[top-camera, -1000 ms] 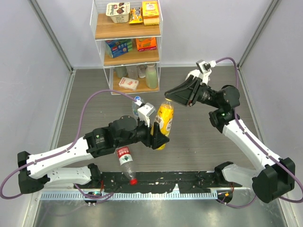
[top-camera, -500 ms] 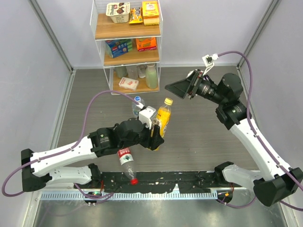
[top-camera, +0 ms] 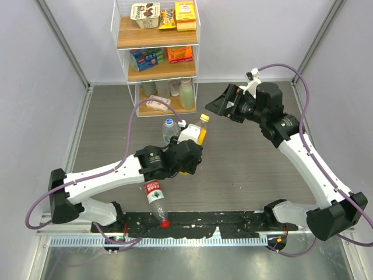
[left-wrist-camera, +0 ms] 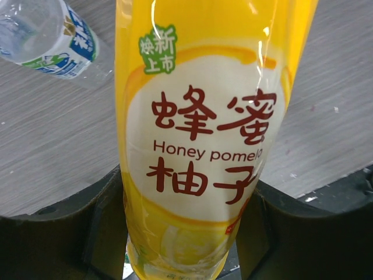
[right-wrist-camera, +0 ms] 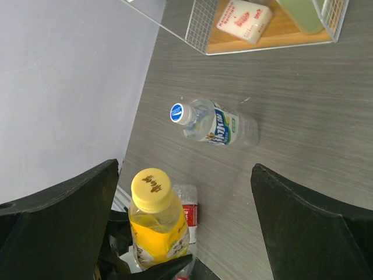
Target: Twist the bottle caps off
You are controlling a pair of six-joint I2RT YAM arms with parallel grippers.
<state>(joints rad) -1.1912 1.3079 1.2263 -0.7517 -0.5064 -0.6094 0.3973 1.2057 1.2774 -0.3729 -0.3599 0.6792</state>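
The left pincer (left-wrist-camera: 186, 239) is gripping the yellow bottle (left-wrist-camera: 204, 116), dark fingers (left-wrist-camera: 64, 239) pressing both sides; a blue-labelled clear bottle (left-wrist-camera: 46, 35) is sitting near the middle of the grey surface (left-wrist-camera: 58, 146).

The yellow bottle (left-wrist-camera: 204, 146) filled the left wrist view and its label read clearly: 2 big red characters, 蜂蜜, on top, then "Honey pomelo" in red Latin letters, then 柚子 beneath. Near the shoulder, a green badge (left-wrist-camera: 157, 48) carried white 焕新上市. The blue-label bottle (left-wrist-camera: 52, 35) showed print too blurred to read. The red-label bottle (top-camera: 153, 190) had white marks, too small. The yellow cap (right-wrist-camera: 152, 188) had dark printed lettering, illegible.
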